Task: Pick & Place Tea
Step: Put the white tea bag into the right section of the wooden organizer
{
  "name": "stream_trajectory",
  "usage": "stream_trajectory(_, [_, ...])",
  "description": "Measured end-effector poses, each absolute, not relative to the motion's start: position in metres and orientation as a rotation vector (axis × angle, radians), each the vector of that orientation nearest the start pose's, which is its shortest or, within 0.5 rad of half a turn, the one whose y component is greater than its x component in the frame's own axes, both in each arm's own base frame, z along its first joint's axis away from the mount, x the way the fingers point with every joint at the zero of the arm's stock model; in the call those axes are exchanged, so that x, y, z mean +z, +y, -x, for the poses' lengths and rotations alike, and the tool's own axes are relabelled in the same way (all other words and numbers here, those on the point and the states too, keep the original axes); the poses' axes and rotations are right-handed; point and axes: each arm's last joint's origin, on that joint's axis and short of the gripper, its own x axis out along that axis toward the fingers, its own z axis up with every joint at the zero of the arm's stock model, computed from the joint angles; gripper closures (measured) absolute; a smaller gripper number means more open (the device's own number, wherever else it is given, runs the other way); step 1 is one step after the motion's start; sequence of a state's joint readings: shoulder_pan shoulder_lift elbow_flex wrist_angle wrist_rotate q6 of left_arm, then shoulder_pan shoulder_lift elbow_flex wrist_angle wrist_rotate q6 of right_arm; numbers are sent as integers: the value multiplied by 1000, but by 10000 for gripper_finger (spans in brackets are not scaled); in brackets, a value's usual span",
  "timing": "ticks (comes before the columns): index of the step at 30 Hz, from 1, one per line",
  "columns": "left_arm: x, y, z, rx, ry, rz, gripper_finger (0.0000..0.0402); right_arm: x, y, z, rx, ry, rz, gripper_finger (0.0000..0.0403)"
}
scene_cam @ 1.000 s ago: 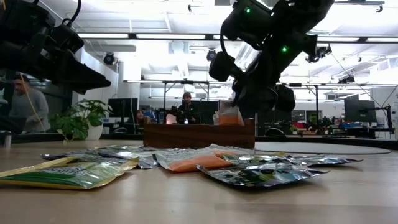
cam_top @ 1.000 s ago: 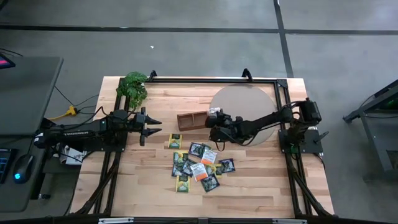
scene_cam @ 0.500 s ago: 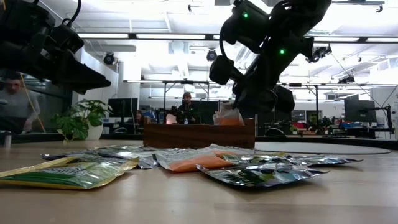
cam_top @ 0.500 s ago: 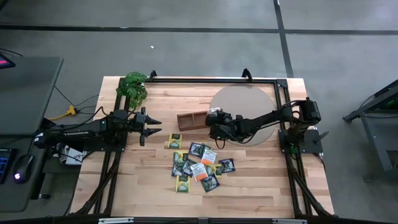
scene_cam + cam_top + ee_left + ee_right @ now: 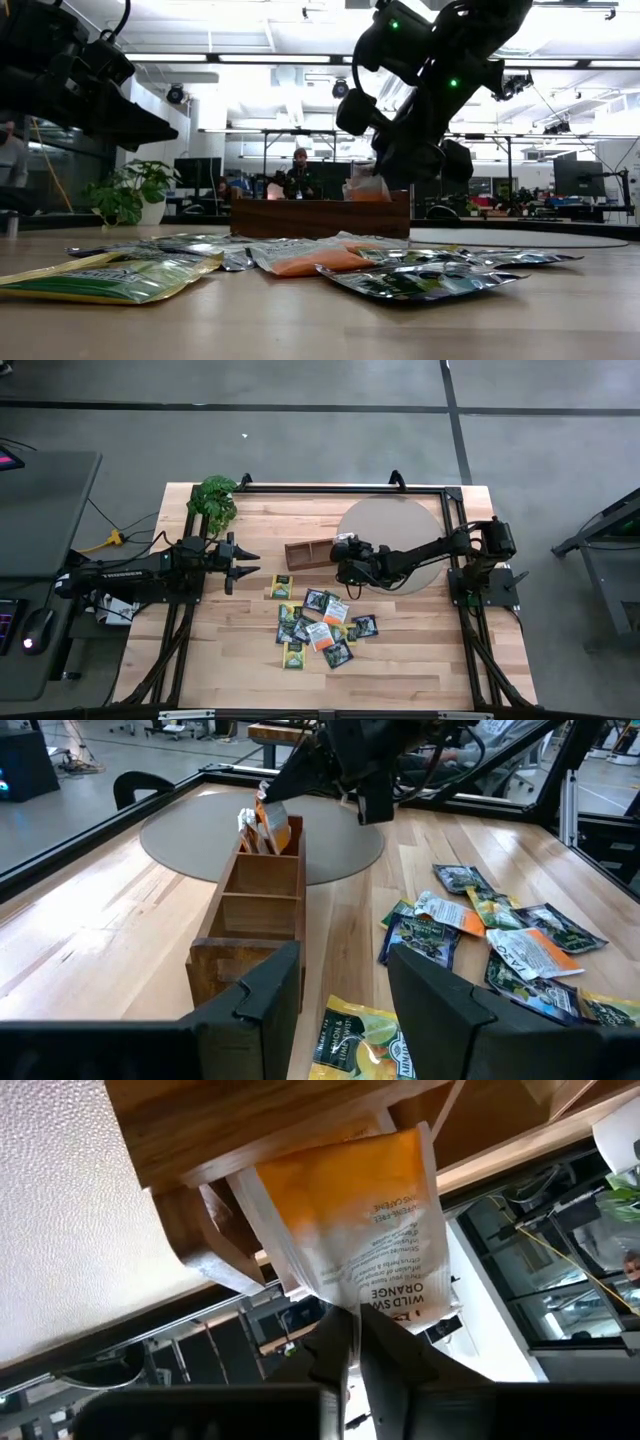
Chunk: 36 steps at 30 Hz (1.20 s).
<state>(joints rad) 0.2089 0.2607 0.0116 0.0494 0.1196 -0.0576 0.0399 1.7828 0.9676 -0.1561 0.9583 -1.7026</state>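
My right gripper [image 5: 345,556] hovers over the brown wooden tray [image 5: 305,550], at the end nearest the round grey mat, and is shut on an orange-white tea sachet [image 5: 350,1230]. The low view shows that sachet [image 5: 367,187] poking up above the tray's wall [image 5: 320,217]. Other sachets stand in the same compartment [image 5: 262,828]. The remaining tea lies flat in a loose pile [image 5: 322,626] near the table's middle, with one yellow-green sachet [image 5: 283,585] apart. My left gripper [image 5: 240,567] waits open in the air left of the tray. My right gripper pinches the orange-white sachet between its two fingers [image 5: 400,1365] at the middle of its upper edge [image 5: 378,1312], coming from the right at a low slant. The sachet hangs below the fingers, slightly tilted, with its lower part inside the tray's end compartment [image 5: 250,1140].
A round grey mat [image 5: 400,525] lies on the table's right far part under my right arm. A leafy green plant [image 5: 213,500] stands at the far left corner. Black rails [image 5: 330,488] border the far edge and sides. Bare wood [image 5: 400,660] spans the near side.
My right gripper has sunk a little toward the tray, and the orange-white sachet now stands lower in the end compartment, slightly more tilted.
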Motion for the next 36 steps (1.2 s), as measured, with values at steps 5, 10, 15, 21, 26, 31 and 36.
stream_trajectory(5, [150, 20, -110, 95, 194, 90, 252, 155, -10, -336, 90, 1445, 1878, 333])
stream_trajectory(10, [150, 20, -110, 95, 194, 90, 252, 155, -11, -335, 22, 1460, 1847, 301])
stream_trajectory(15, [150, 20, -110, 95, 194, 90, 252, 157, -12, -335, -76, 1482, 1811, 289])
stream_trajectory(21, [150, 20, -110, 95, 194, 90, 252, 161, -14, -334, -343, 1519, 1730, 289])
stream_trajectory(26, [150, 20, -110, 95, 194, 90, 252, 165, -10, -332, -562, 1457, 1601, 289])
stream_trajectory(31, [150, 20, -110, 95, 194, 90, 252, 175, 6, -329, -707, 1299, 1455, 289])
stream_trajectory(36, [150, 20, -110, 95, 194, 90, 252, 186, 26, -324, -841, 1117, 1299, 289])
